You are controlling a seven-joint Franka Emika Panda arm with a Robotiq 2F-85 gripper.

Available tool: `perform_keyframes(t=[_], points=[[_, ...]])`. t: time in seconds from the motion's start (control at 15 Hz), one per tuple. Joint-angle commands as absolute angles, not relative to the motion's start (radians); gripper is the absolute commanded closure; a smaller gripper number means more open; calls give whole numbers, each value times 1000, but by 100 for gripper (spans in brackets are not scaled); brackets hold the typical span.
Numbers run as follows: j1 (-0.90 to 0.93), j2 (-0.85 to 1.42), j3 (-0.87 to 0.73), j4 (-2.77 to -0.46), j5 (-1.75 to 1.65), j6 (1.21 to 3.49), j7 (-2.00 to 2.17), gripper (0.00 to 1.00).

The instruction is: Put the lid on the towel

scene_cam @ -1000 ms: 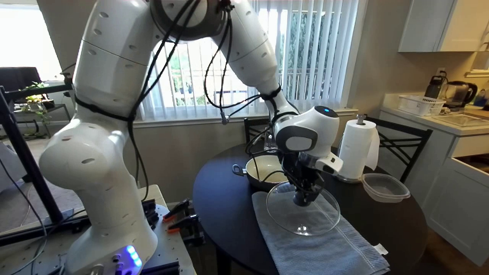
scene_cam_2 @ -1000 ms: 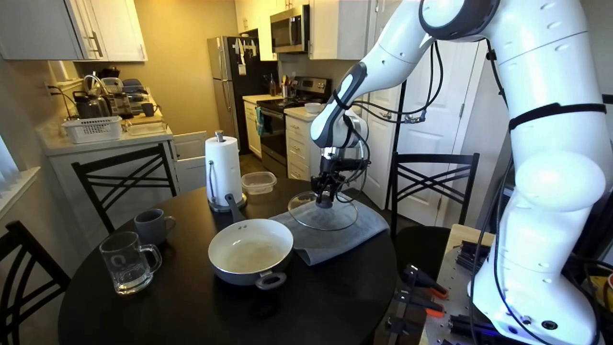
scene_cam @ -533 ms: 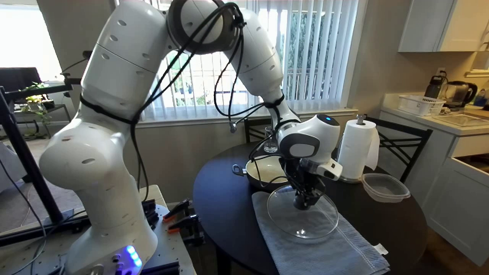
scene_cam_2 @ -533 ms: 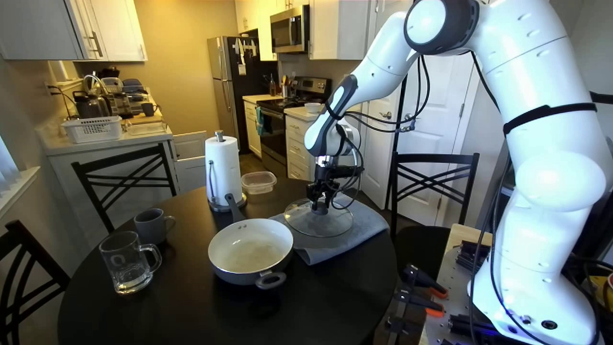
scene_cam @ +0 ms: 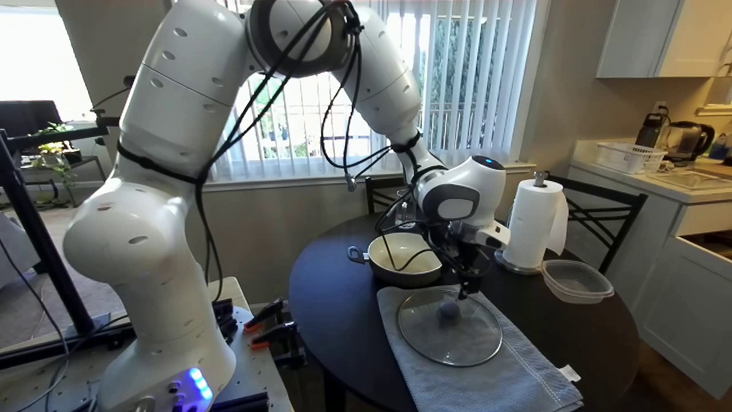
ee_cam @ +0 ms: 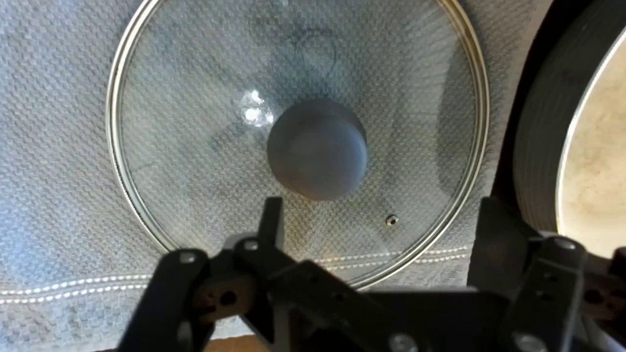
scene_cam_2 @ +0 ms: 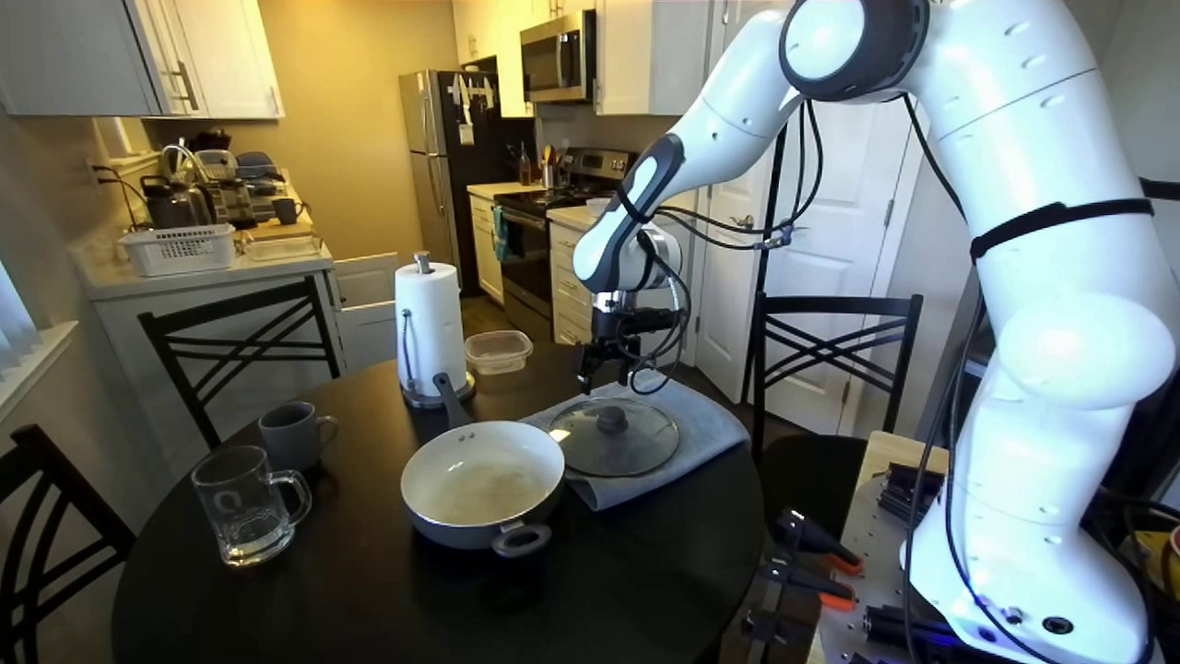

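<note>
Jaws, one pair: spread wide, holding nothing; the gripper (ee_cam: 383, 220) hung above the lid (scene_cam_2: 616, 452), apart from it, and in the wrist view the knob (ee_cam: 318, 151) lay outside the gap, between ten and eleven o'clock

Lid, glass, one: rested flat on the towel (scene_cam: 486, 392), knob uppermost, its metal rim (ee_cam: 482, 107) over fabric wherever it showed; a small vent (ee_cam: 392, 220) sat between four and five o'clock from the knob

Pot (ee_cam: 540, 137), one: stood at three o'clock from the lid in that same view, near but apart

Handling, as I judged it from where I stood: stiff, breakable, fairly heavy, slick on glass and edge alike; best taken by the knob, jaws squared across its middle, since the thin rim offered little purchase; the towel looked soft enough to cushion it, though likely to ruck under a drag

Job, by my reckoning: lid placed, gripper free to lift away
</note>
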State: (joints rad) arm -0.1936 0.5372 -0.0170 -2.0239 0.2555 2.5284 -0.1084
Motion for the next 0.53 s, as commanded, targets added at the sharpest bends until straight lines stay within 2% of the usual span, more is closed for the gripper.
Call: perform_keyframes(t=[0.0,0.47], points=[[-194,532,-14,-2022,250,2526,-105,0],[-197,542,-14,-2021,250,2526,-105,0]])
